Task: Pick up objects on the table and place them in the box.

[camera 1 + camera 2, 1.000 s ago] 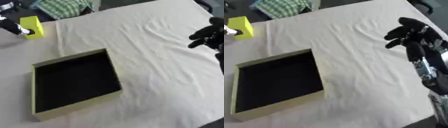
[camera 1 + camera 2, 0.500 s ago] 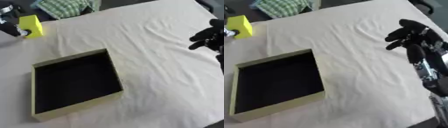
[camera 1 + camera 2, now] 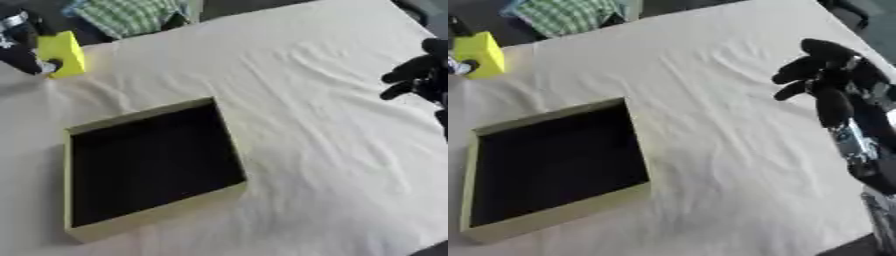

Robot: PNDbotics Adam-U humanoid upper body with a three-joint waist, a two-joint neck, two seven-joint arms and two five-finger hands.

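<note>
One yellow block (image 3: 62,52) sits clamped in the left hand (image 3: 24,52) fingers, far-left of the box (image 3: 149,165); right hand (image 3: 826,75) fingers curled, empty.

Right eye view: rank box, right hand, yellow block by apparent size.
1. box
2. right hand, clearly smaller than the box
3. yellow block, smallest, though it sits farther from the camera
</note>
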